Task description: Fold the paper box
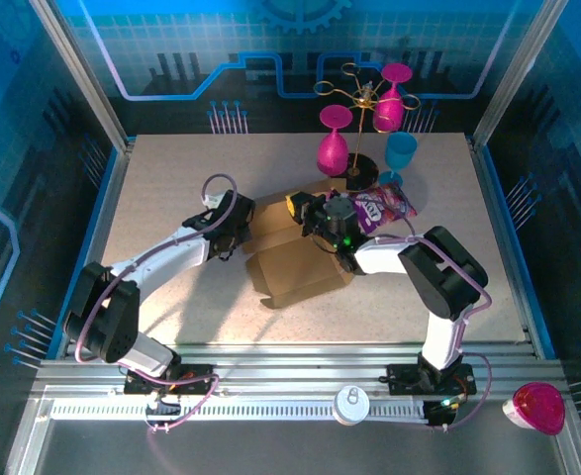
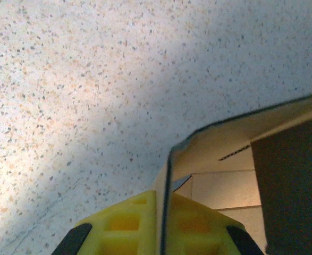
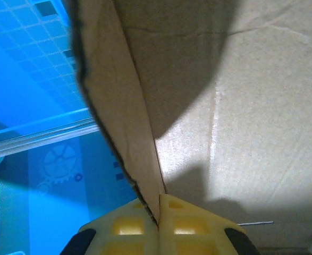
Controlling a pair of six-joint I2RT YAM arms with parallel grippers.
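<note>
The brown paper box [image 1: 292, 265] lies at the table's middle between both arms, partly raised. My left gripper [image 1: 239, 230] is at its left end, shut on an upright cardboard wall; in the left wrist view the yellow fingers [image 2: 129, 223] pinch that thin edge of the paper box [image 2: 225, 143]. My right gripper [image 1: 318, 220] is at the box's far right side, shut on a flap. In the right wrist view its fingertips [image 3: 129, 226] clamp the flap of the paper box [image 3: 129, 106], with a wide panel spreading to the right.
A purple snack packet [image 1: 384, 205] lies just right of the right gripper. Behind it stand a rack [image 1: 364, 119] with pink glasses [image 1: 334, 148] and a blue cup [image 1: 401, 153]. A pink glass [image 1: 537, 408] lies on the front rail.
</note>
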